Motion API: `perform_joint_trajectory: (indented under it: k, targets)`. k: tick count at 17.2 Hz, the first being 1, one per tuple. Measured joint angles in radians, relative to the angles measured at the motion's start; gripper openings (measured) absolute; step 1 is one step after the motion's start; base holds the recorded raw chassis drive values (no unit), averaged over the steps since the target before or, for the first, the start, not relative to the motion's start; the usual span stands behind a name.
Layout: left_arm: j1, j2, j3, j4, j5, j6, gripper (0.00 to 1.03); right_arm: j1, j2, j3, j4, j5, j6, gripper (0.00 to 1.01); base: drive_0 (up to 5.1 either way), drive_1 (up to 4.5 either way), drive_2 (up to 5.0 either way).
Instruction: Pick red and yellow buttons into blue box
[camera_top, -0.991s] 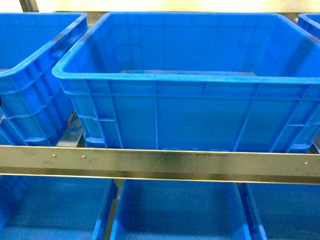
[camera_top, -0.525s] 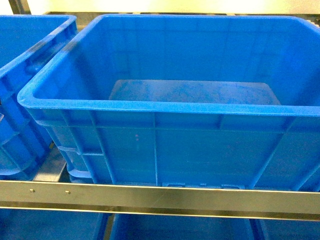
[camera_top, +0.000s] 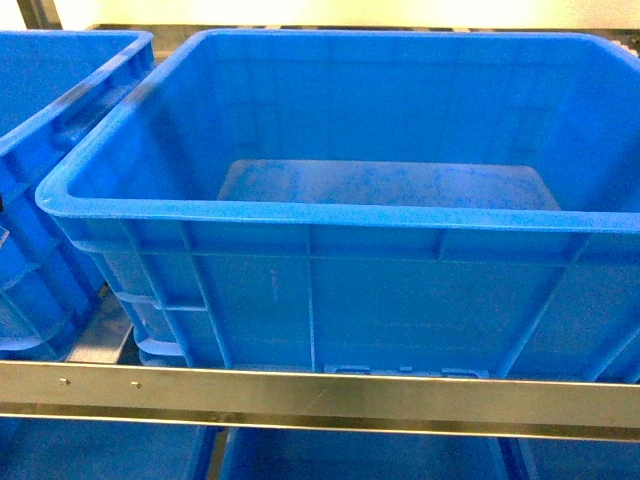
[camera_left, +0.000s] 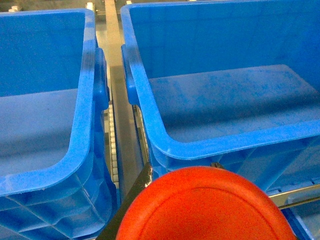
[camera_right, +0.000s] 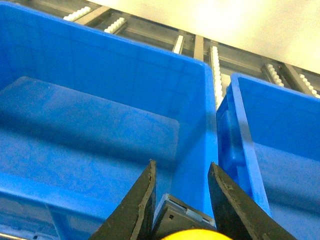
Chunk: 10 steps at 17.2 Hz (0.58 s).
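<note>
Head view is now held steady over the blue box (camera_top: 310, 215) (floor bare), the red button (camera_left: 205, 205) is gripped left, the yellow button (camera_right: 197, 234) right, so release is likely next.

The blue box (camera_top: 330, 215) stands open-topped, its floor bare; its thick near rim and the neighbouring crate (camera_top: 60, 120) at left hem the way in.

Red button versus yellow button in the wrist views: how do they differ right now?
The red button fills the lower left wrist view, its cap broad; the yellow button shows only a sliver of cap. The yellow one's blocky base shows between the right claw fingers; the red one's base is hidden. Both are short of the blue box.
</note>
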Motion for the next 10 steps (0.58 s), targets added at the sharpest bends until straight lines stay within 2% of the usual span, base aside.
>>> perform_joint_trajectory:
  k: [2, 4, 6, 8, 10]
  targets:
    - [0.0, 0.0, 0.0, 0.0, 0.0, 0.0, 0.25, 0.023, 0.089, 0.103, -0.033, -0.026, 0.0, 0.29, 0.0, 0.0, 0.0]
    - [0.0, 0.0, 0.0, 0.0, 0.0, 0.0, 0.25, 0.087, 0.2, 0.204, -0.085, -0.054, -0.027, 0.29, 0.0, 0.0, 0.0]
    - [0.0, 0.0, 0.0, 0.0, 0.0, 0.0, 0.25, 0.145, 0.327, 0.307, -0.064, -0.058, -0.034, 0.29, 0.0, 0.0, 0.0]
    - [0.0, 0.0, 0.0, 0.0, 0.0, 0.0, 0.25, 0.167, 0.449, 0.407, -0.052, -0.06, -0.039, 0.29, 0.0, 0.0, 0.0]
    - [0.0, 0.0, 0.0, 0.0, 0.0, 0.0, 0.25, 0.172, 0.6, 0.51, -0.127, -0.079, -0.031, 0.29, 0.0, 0.0, 0.0]
